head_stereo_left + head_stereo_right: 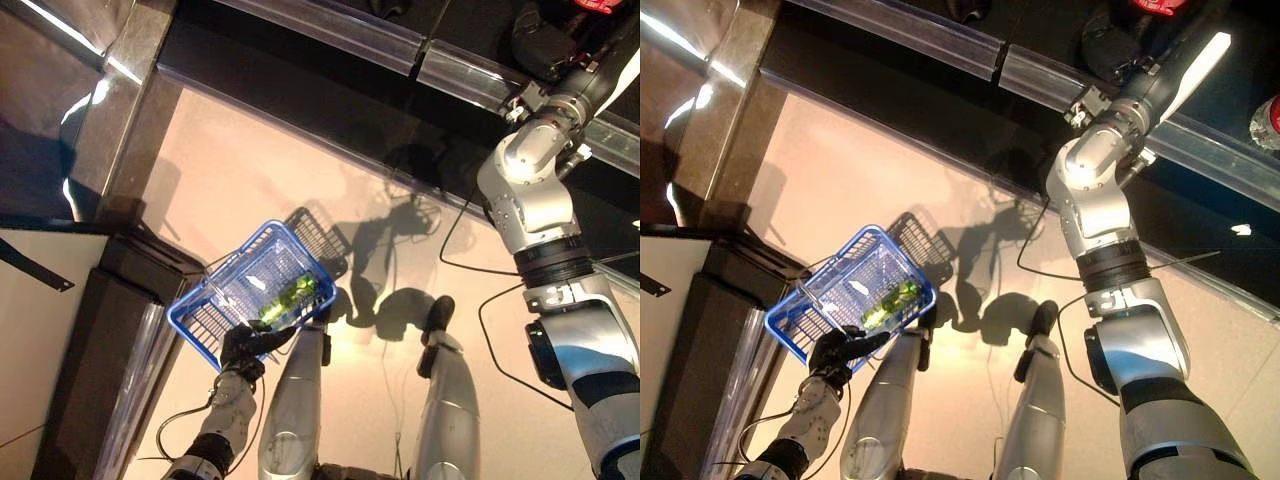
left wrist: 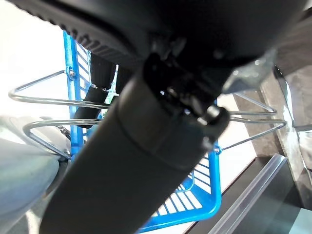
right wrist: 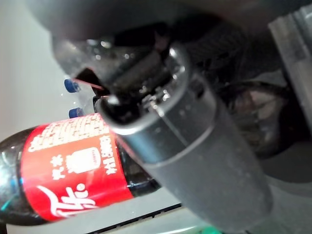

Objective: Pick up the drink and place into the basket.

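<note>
The only print shows in the right wrist view: a red label (image 3: 73,170) wrapped round a dark drink bottle (image 3: 12,146). It carries white lettering: a line of small characters along one edge, a few larger characters beside a small pale emblem in the middle, and big slanted script below. The script is cut off by the bottle's curve. In the head views, the pack of leafy greens lying in the blue basket (image 1: 200,330) is too small for any label to be read. No numbers or signs are legible elsewhere.
</note>
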Controlling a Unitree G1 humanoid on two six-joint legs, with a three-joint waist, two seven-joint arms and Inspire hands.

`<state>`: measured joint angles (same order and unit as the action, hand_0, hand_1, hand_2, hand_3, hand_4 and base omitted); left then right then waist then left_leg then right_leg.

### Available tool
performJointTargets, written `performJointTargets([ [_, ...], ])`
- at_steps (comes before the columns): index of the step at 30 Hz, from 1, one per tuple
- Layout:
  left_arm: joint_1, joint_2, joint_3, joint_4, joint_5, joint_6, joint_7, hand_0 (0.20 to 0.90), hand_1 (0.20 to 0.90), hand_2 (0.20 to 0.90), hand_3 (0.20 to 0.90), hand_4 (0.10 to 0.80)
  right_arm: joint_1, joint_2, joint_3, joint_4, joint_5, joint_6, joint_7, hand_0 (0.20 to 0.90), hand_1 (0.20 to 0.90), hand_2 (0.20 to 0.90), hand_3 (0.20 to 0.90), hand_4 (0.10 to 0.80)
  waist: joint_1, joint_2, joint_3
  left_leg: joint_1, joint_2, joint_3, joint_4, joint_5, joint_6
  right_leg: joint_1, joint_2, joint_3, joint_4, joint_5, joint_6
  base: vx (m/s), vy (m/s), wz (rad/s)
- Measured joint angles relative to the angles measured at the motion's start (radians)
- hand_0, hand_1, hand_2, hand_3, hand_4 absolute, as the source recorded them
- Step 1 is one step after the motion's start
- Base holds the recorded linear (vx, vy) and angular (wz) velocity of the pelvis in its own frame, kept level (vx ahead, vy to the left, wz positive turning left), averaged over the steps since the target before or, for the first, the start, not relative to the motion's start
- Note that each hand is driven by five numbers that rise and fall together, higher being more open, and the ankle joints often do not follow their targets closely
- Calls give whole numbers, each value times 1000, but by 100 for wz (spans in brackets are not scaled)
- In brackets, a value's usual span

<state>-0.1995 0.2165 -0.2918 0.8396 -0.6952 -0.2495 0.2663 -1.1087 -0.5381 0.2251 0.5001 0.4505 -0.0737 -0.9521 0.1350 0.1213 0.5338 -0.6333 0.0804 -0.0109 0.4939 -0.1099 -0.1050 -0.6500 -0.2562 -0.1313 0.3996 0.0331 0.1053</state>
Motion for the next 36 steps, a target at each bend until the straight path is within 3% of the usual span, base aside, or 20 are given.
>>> performJointTargets([
  [1, 0, 1, 0, 2, 0, 0, 0, 300, 300, 300, 200, 100, -4, -5, 0, 0, 20, -1, 8, 300, 300, 300, 200, 100, 0, 0, 0, 0, 0, 0, 0, 0, 0, 0, 0, -1, 0, 0, 0, 0, 0, 0],
  [18, 4, 22, -12, -27, -3, 1, -22, 300, 300, 300, 200, 100, -76, -58, 19, 88, 153, 6, 142, 300, 300, 300, 200, 100, 3, -1, 1, -1, -4, -5, 4, 4, -2, -1, -3, -6, 6, 3, 6, -25, 0, 1],
  [28, 6, 26, -11, -35, -20, -3, -40, 300, 300, 300, 200, 100, -65, -56, 31, 119, 169, 16, 191, 300, 300, 300, 200, 100, -2, -2, 2, -15, -19, -7, 61, -6, 14, -3, -16, 5, 37, 0, -1, -64, 32, 1],
  [36, 41, 44, -10, -177, -20, -6, -42, 300, 300, 300, 200, 100, 97, -55, 33, -134, 117, 72, 324, 300, 300, 300, 200, 100, -6, -14, 9, -10, -20, 4, 120, -26, 26, 4, -16, 29, 72, -1, -1, -31, 26, -4],
])
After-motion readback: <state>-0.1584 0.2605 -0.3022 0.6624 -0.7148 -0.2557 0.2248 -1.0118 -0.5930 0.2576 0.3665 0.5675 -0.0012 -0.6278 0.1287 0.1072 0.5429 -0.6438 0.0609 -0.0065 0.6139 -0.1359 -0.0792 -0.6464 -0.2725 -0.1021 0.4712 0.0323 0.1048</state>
